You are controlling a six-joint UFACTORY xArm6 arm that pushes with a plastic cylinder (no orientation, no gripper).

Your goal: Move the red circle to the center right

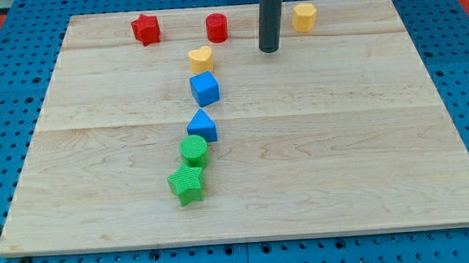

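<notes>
Standing on the wooden board (365, 140) near the view's top, my tip (269, 49) grasps nothing and touches no block, between the red circle (217, 27) on its left and the yellow hexagon (304, 17) on its right. A red star (145, 29) sits further left. Below run a yellow heart (201, 58), blue cube (204, 88), blue triangle (202, 126), green circle (193, 150) and green star (187, 184).
</notes>
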